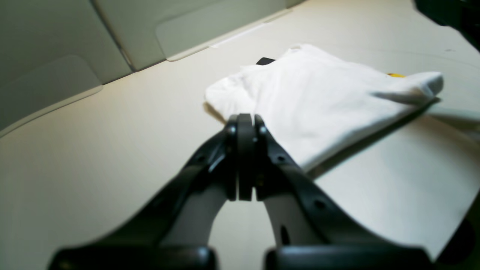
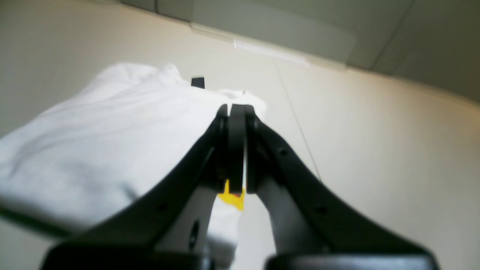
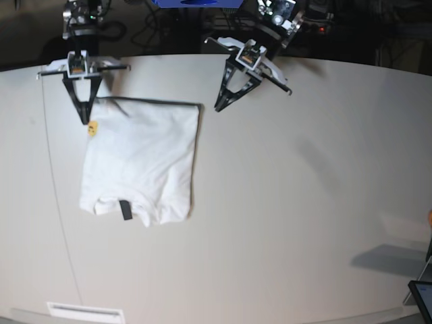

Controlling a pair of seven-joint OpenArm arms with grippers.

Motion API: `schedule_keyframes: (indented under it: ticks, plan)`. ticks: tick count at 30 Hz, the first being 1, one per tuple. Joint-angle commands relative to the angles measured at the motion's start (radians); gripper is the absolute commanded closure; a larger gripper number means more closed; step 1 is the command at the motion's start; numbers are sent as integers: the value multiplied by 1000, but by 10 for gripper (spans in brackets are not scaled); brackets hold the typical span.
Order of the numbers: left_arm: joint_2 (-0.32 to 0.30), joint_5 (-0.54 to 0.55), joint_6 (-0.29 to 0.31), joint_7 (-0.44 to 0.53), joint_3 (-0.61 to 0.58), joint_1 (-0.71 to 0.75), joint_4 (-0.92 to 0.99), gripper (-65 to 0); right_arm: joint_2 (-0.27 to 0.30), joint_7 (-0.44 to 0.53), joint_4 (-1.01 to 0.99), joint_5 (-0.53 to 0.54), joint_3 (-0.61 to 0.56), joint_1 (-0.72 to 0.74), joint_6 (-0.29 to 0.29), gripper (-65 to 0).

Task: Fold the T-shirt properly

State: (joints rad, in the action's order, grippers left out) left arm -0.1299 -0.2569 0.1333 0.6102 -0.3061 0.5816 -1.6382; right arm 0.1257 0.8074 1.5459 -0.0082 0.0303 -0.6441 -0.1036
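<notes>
The T-shirt [image 3: 142, 162] lies folded on the table, plain white reverse up, in a rough rectangle. Its dark neck tag [image 3: 125, 210] shows at the near edge, and a yellow bit of print [image 3: 92, 128] peeks out at the far left corner. My right gripper [image 3: 84, 120] hangs shut over that corner with nothing between its fingers. In the right wrist view the right gripper [image 2: 236, 109] sits above the T-shirt [image 2: 112, 142] edge. My left gripper [image 3: 218, 108] is shut and empty, just off the shirt's far right corner. The left wrist view shows the left gripper [image 1: 245, 119] beside the T-shirt [image 1: 318, 105].
The pale table [image 3: 304, 202] has a thin seam line [image 3: 57, 202] down its left side and a white label [image 3: 86, 312] at the near edge. A dark screen corner [image 3: 422, 297] sits at the near right. Cables and arm bases crowd the far edge.
</notes>
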Motion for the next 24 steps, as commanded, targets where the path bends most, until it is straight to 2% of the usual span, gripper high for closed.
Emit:
schedule_keyframes:
  ticks: [1, 3, 8, 12, 16, 21, 24]
  plan:
    - [3, 9, -1, 90, 12, 28, -6, 0, 10, 74, -3, 6, 26, -32, -14, 0]
    - [3, 8, -1, 182, 41, 71, 16, 0, 10, 163, -37, 6, 58, -85, -14, 0]
    - [0, 1, -1, 311, 74, 142, 112, 0, 10, 333, -155, 6, 109, -190, -14, 0]
    - [-1, 0, -1, 419, 74, 179, 257, 0, 10, 481, -304, 6, 118, -234, -14, 0]
    - [2, 0, -1, 492, 72, 183, 444, 0, 9, 584, -502, 6, 116, -242, -14, 0]
    - [29, 5, -2, 501, 74, 137, 738, 0, 9, 589, -773, 3, 87, -158, -12, 0]
    - [48, 0, -2, 426, 64, 68, 929, 0, 16, 501, -977, 3, -23, -69, -12, 0]
